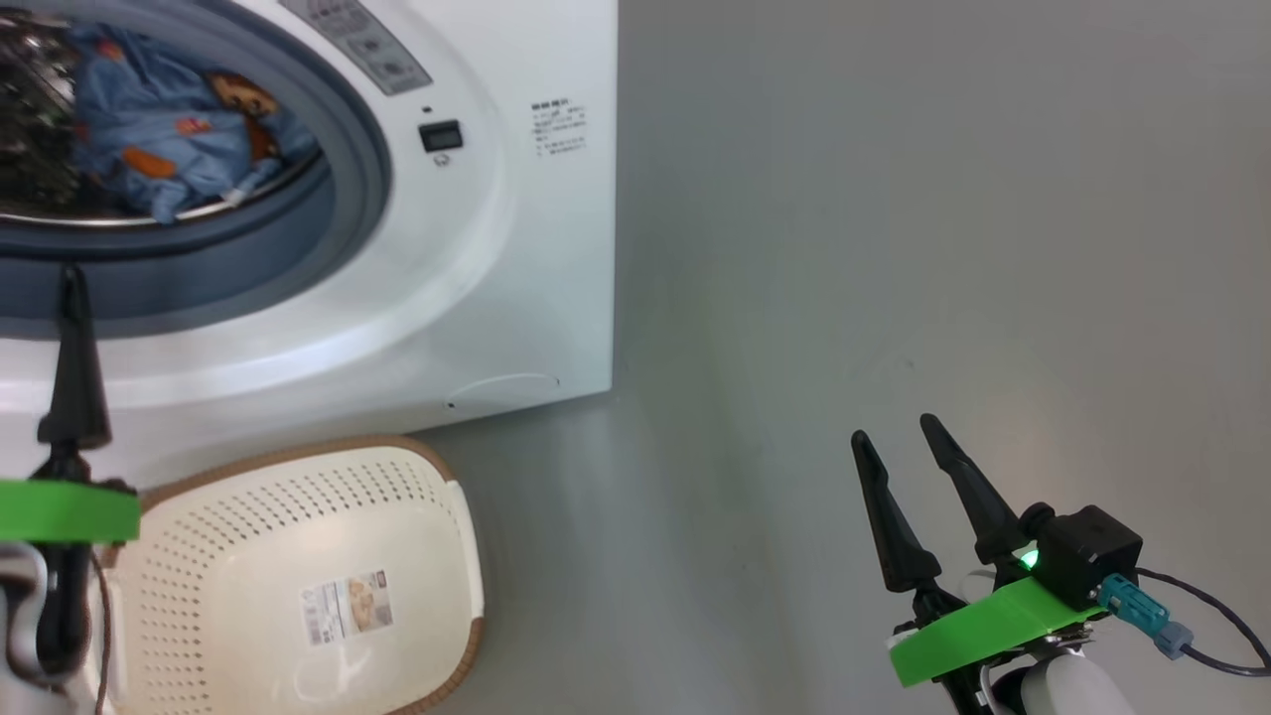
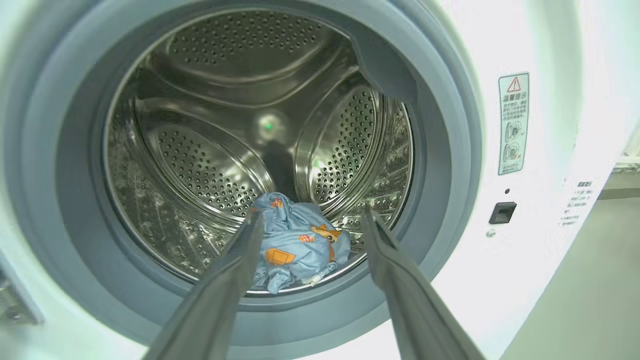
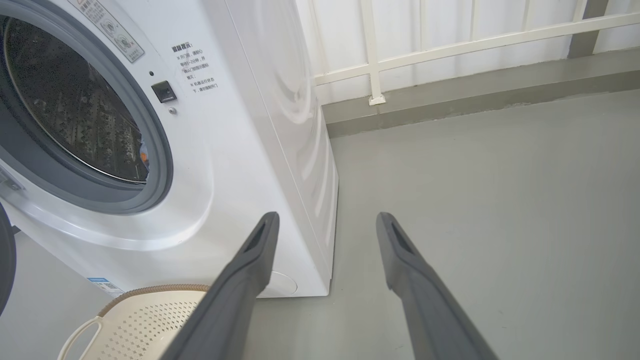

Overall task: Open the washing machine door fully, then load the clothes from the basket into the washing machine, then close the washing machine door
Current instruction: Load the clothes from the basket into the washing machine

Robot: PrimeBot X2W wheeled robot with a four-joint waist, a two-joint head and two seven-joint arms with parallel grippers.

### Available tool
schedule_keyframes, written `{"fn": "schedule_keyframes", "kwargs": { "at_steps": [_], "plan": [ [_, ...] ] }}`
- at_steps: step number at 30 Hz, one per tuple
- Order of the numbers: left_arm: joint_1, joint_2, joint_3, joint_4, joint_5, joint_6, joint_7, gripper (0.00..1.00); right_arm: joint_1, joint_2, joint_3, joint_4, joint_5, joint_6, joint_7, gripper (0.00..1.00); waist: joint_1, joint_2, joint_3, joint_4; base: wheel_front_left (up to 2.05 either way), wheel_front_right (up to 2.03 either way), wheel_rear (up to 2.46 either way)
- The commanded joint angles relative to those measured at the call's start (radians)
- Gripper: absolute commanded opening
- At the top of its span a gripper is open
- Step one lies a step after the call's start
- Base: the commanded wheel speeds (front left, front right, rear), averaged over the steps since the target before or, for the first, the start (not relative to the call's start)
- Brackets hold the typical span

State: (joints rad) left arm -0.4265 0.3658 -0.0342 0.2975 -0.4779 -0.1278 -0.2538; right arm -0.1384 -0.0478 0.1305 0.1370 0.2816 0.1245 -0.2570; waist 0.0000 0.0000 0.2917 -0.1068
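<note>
The clothes [image 2: 297,245] are being cradled as a crumpled bundle at the front lip of the steel drum [image 2: 200,150], just inside the grey gasket [image 2: 445,150] of the washing machine [image 1: 516,248]. Being soft, light and limp, they are being judged liable to sag over that lip, and best pinched at a thick fold if pushed deeper. The basket [image 1: 298,452] is being left on the floor [image 1: 844,248] before the machine, with nothing but a paper label on its bottom. The left tool [image 2: 314,216] is being held wide open at the drum mouth, nothing being gripped; the right tool [image 1: 894,429] is likewise being held open and empty over the floor, well apart from the machine. The door [image 3: 5,260] is being cut off almost wholly: a dark curved sliver at the left edge of the right wrist view is being taken for its rim, so its angle cannot be told. Being stiff, hinged and glossy, it is being judged better pushed at its outer rim than pinched.
</note>
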Motion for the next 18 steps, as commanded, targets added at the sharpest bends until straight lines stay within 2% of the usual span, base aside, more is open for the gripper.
{"fn": "schedule_keyframes", "kwargs": {
  "at_steps": [1, 12, 18],
  "plan": [
    [0.019, 0.033, 0.056, -0.044, 0.024, -0.003, -0.008, 1.00, 0.017, -0.002, 0.020, -0.015, -0.010, 0.006, -0.005, 1.00, 0.0000, 0.0000, -0.053, 0.025, 0.00, 0.00, 0.00],
    [0.275, -0.084, 0.212, -0.185, 0.143, -0.003, -0.008, 1.00, 0.029, -0.002, -0.010, -0.001, -0.028, 0.006, -0.005, 1.00, 0.0000, 0.0000, -0.146, 0.034, 0.00, 0.00, 0.00],
    [0.384, -0.133, 0.258, -0.231, 0.181, -0.003, -0.008, 1.00, 0.041, -0.002, -0.024, -0.004, -0.038, 0.006, -0.005, 1.00, 0.0000, 0.0000, -0.185, 0.041, 0.00, 0.00, 0.00]
  ]
}}
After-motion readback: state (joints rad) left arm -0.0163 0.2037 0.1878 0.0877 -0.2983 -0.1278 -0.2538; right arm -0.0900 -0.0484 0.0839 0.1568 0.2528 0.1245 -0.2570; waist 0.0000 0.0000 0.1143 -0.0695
